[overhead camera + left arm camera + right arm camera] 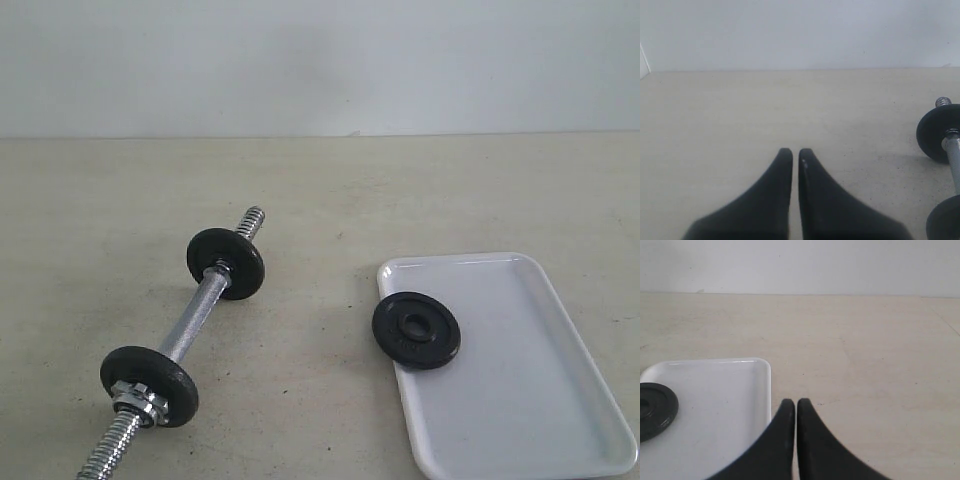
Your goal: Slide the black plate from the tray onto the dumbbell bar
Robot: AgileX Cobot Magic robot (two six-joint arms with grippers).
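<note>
Your left gripper [795, 152] and right gripper [794, 402] are both sitting fully closed, gripping nothing. The plate [416, 330] is lying flat on the tray [520, 400], overlapping the rim nearest the bar [195, 318].

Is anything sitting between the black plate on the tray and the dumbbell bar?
Nothing visible. Bare table lies between the black plate, resting over the tray rim, and the dumbbell bar. Its far threaded end is bare.
</note>
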